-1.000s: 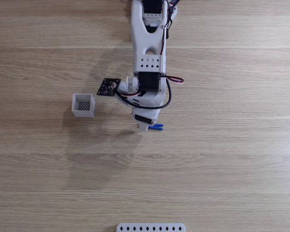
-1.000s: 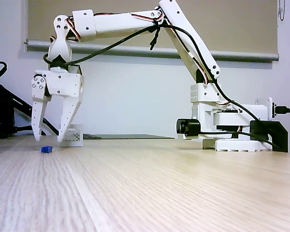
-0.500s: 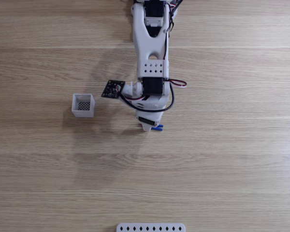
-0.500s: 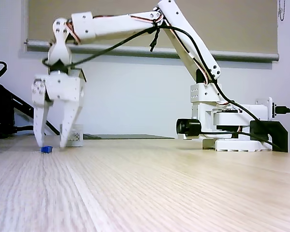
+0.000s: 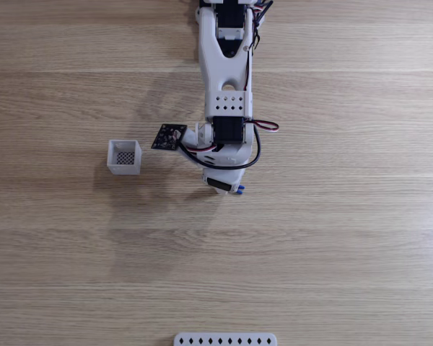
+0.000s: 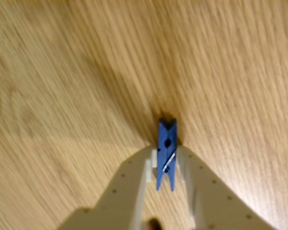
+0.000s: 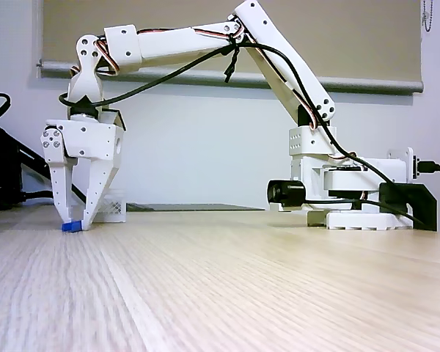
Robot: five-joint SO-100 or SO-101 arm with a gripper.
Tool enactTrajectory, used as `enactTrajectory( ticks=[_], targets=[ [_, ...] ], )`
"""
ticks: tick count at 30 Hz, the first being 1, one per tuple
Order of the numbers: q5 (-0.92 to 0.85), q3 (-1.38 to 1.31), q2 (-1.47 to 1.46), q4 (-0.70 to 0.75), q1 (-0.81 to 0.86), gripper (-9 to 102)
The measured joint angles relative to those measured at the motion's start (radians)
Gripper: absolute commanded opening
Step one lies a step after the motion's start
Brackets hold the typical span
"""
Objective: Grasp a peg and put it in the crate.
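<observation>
Office-like room: wood-grain desk point(image 7: 279, 279), roller blind point(image 7: 205, 44), cables point(image 7: 0, 147).

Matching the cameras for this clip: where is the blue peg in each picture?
Fixed view from above: peg peeks out at the arm's tip, right of the crate.
Wrist view: peg low centre, between the gripper fingers.
Fixed side view: peg far left, on the table.
Shared landmark: the gripper.

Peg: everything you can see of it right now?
The peg is a slim bright blue plastic clothes peg with a thin metal spring wire across its middle. It lies flat on the wooden table, lengthwise between the gripper fingers, which flank it closely on both sides. In a fixed view it sits on the tabletop, not lifted.
</observation>
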Motion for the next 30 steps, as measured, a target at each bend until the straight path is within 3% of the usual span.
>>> enactTrajectory(
  ticks=[6,14,22,30],
  targets=[
    [-0.259,0.114,0.063,-0.101,-0.008,-1],
    [-0.79,0.604,0.393,-0.446,0.02,-1],
    [-1.305,1.117,0.85,-0.994,0.172,0],
    [-1.786,1.477,0.965,-1.66,0.345,0]
  ],
)
